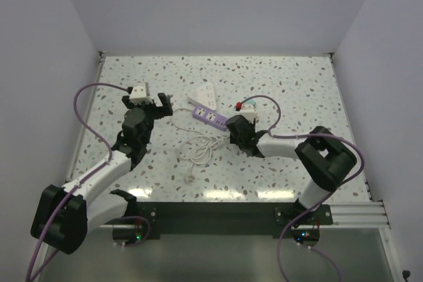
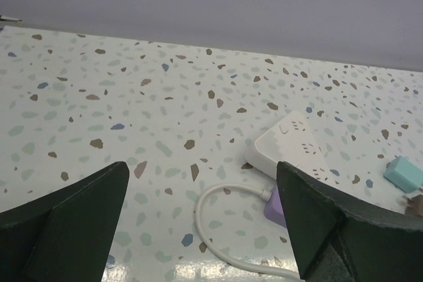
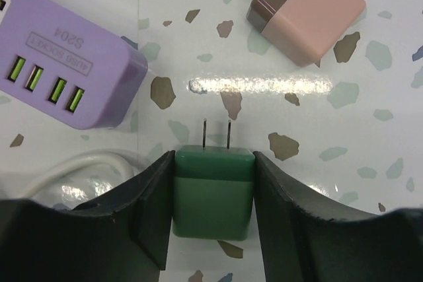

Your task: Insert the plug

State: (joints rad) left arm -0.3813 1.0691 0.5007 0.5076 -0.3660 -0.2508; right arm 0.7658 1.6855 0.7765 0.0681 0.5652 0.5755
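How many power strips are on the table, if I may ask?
2. The white strip lies mid-table; the purple strip lies just nearer, its end by the right hand. None seems hidden.

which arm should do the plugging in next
Right. Its hand is shut on the green plug, prongs pointing forward, with the purple strip close beside it. The left hand is open and holds nothing.

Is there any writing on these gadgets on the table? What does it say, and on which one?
"S204": on the purple USB block, upside down in the right wrist view.
"4USB SOCKET": smaller line beside it on the same block; tiny, so this reading is uncertain.
Green plug, pink plug, white power strip: no text can be read.
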